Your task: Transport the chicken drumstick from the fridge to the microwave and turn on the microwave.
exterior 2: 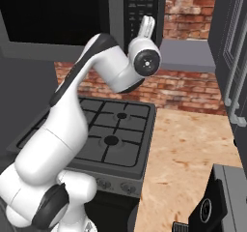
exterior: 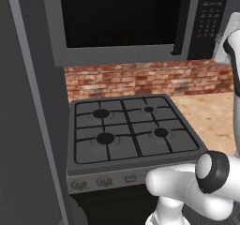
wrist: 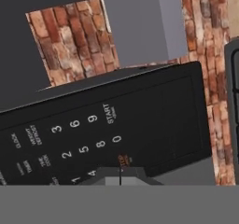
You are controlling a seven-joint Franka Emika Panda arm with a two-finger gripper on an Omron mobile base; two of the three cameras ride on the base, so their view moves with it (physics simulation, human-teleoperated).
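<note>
You see one microwave [exterior: 122, 22], one gas stove [exterior: 131, 132] with four burners [exterior: 105, 138], and one robot arm [exterior 2: 72, 124].

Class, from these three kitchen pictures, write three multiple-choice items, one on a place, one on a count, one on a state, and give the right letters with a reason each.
1. Where does the wide black microwave sit relative to the grey gas stove?
A. Above it
B. Below it
C. On the wooden counter beside it

2. How many burners does the stove top have?
A. Two
B. Four
C. Six

3. How do the jaws of the white arm's gripper stand in front of the black button panel?
A. Wide open
B. Shut on a plate
C. Shut, holding nothing

Key:
1 A, the left base view shows the microwave hanging over the stove against the red brick wall.
2 B, four round burners sit under the grates.
3 C, in the hand view the fingertips meet with nothing between them, near the keypad's lower keys.
</note>
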